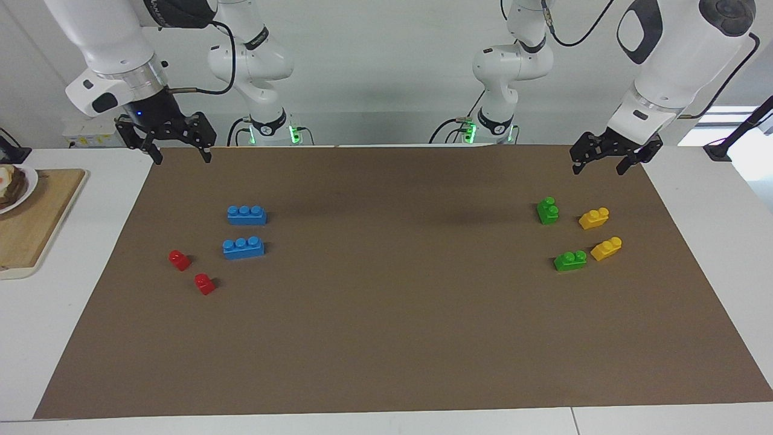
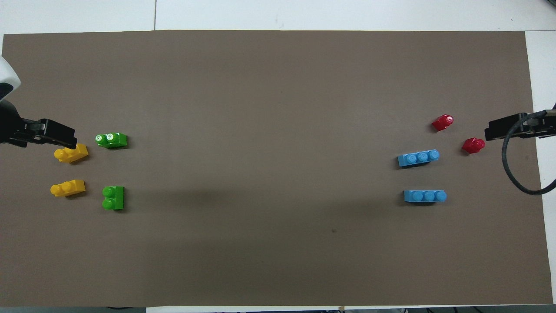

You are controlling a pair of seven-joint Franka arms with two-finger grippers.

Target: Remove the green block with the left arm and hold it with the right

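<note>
Two green blocks lie on the brown mat at the left arm's end: one (image 1: 548,211) (image 2: 113,198) nearer the robots, the other (image 1: 570,260) (image 2: 111,139) farther. My left gripper (image 1: 599,162) (image 2: 61,135) hangs open and empty in the air over the mat's edge, above and apart from the green blocks. My right gripper (image 1: 177,154) (image 2: 499,128) hangs open and empty over the mat's side edge at the right arm's end, and that arm waits.
Two yellow bricks (image 1: 594,218) (image 1: 606,248) lie beside the green ones. Two blue three-stud bricks (image 1: 246,215) (image 1: 243,248) and two small red bricks (image 1: 179,260) (image 1: 205,284) lie at the right arm's end. A wooden board (image 1: 36,223) with a plate sits off the mat there.
</note>
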